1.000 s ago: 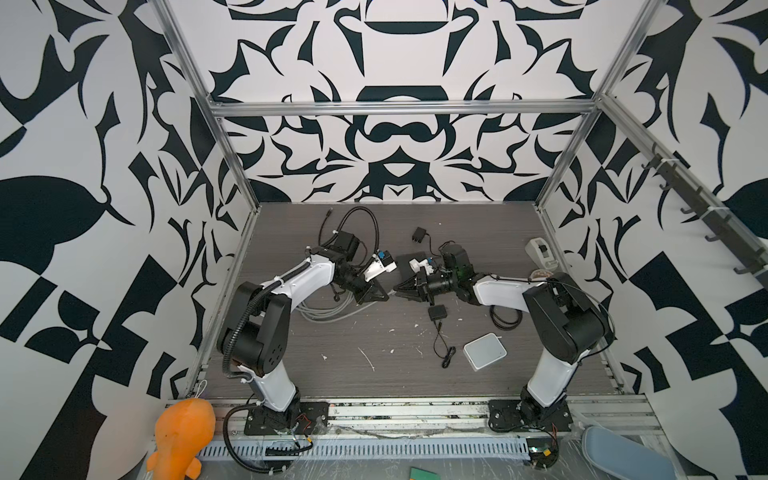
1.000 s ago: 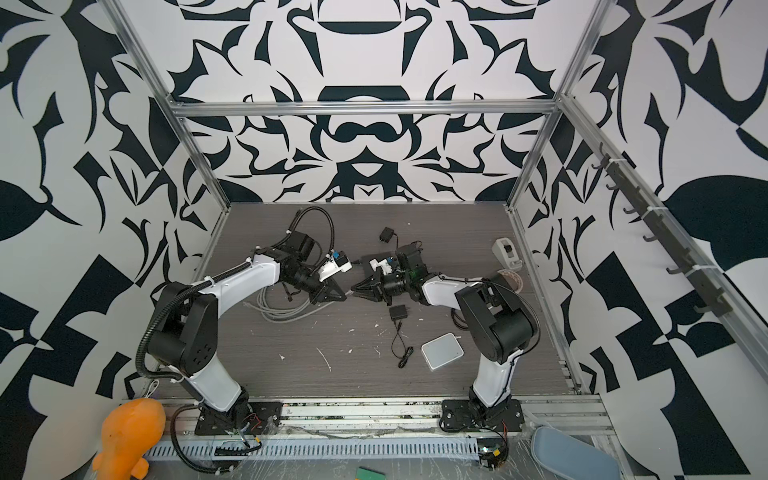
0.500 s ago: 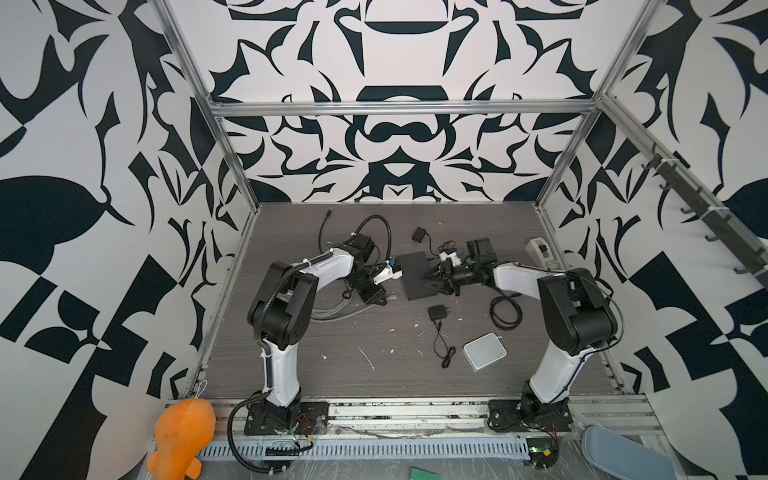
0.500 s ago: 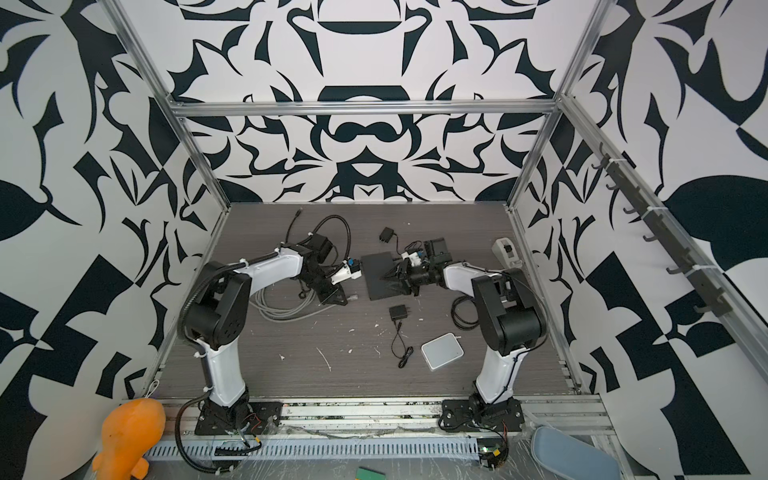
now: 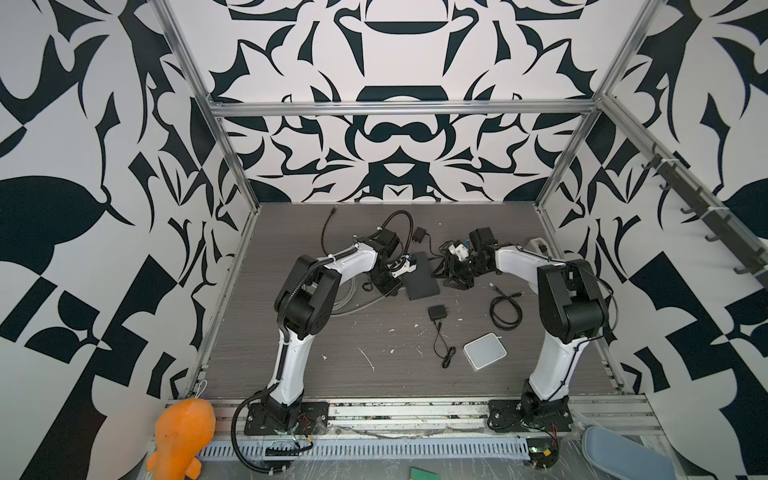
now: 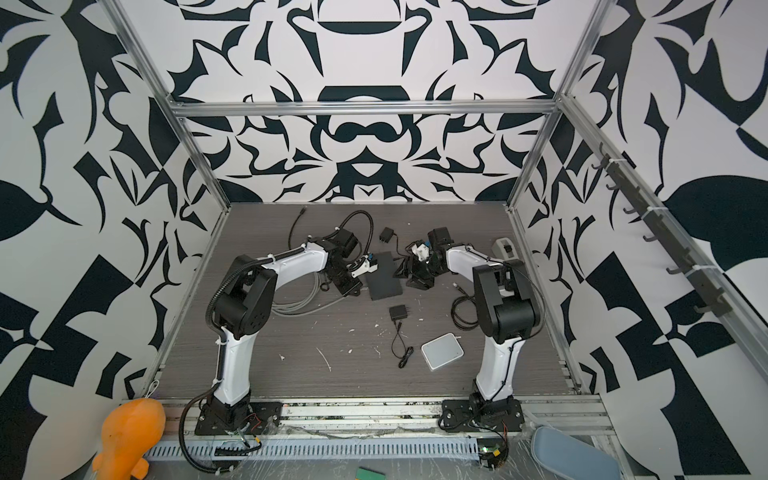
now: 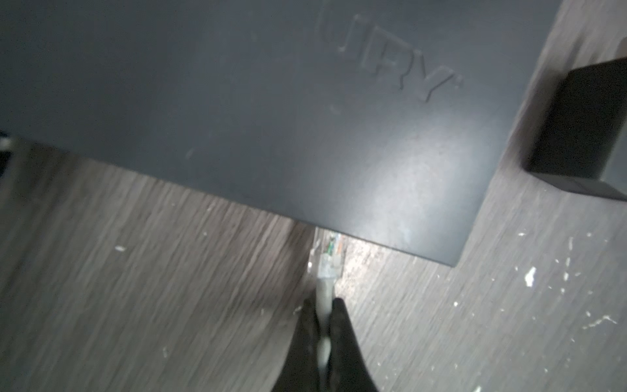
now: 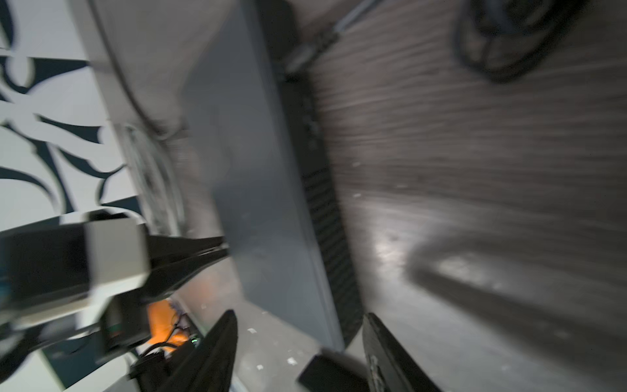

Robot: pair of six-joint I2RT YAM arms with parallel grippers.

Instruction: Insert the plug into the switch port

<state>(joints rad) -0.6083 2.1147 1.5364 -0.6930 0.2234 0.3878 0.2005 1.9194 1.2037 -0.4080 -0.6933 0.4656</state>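
The flat black switch box (image 5: 420,277) (image 6: 384,276) lies mid-table. In the left wrist view my left gripper (image 7: 324,305) is shut on a grey cable (image 7: 324,292) just behind its clear plug (image 7: 328,259). The plug's front end sits at the box (image 7: 271,118) edge, near a corner. The switch port itself is hidden under that edge. In both top views the left gripper (image 5: 400,289) (image 6: 360,287) is at the box's left side. My right gripper (image 5: 444,276) (image 8: 298,322) stands open just right of the box, holding nothing.
A black adapter (image 5: 437,311) with a thin cord lies in front of the box, and a white rounded box (image 5: 485,351) nearer the front. A coiled black cable (image 5: 505,309) is by the right arm. Grey cable loops (image 5: 353,299) lie left, and another adapter (image 5: 419,235) behind.
The right gripper has opened and drawn back a little from the box's right edge. The left gripper stays shut on the cable at the box's left edge.
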